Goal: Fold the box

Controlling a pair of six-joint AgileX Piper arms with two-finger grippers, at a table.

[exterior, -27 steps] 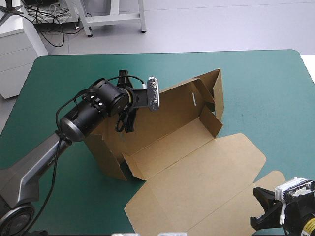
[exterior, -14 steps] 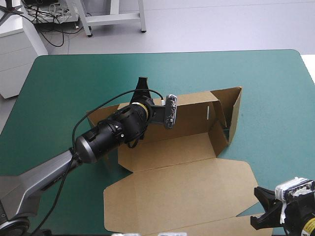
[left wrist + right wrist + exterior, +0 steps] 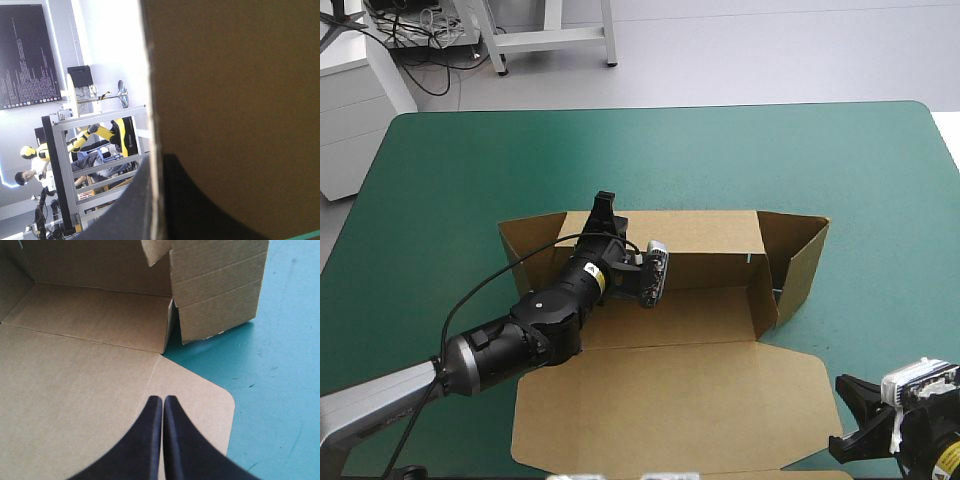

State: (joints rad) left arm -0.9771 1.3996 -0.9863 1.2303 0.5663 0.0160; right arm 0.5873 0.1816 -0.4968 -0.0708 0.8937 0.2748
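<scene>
Box has swung round since the earlier frames: it sat skewed on the table, now its back wall runs parallel to the far edge. Left arm came round with it and sits lower, right gripper hasn't shifted

Left gripper: clamped on the top edge of the back wall, toward its left end. Left wrist view confirms it, one black finger on each side of the board edge, all but closed, brown board filling the view ahead

Right gripper: fingers pressed together into one point, nothing between them. It's at the near right corner of the table, tip over the rounded corner of the lid; can't tell if it touches the board

Box state:
- roughly mid-table on the teal-green cover, a bit toward the near side
- back wall upright
- floor panel flat in front of it
- lid flat on the cover, reaching toward the near edge
- right end wall raised but splayed outward, not tucked, with an inner flap standing at the floor's right end
- left end flap sticks out beyond the left gripper, angle unclear
</scene>
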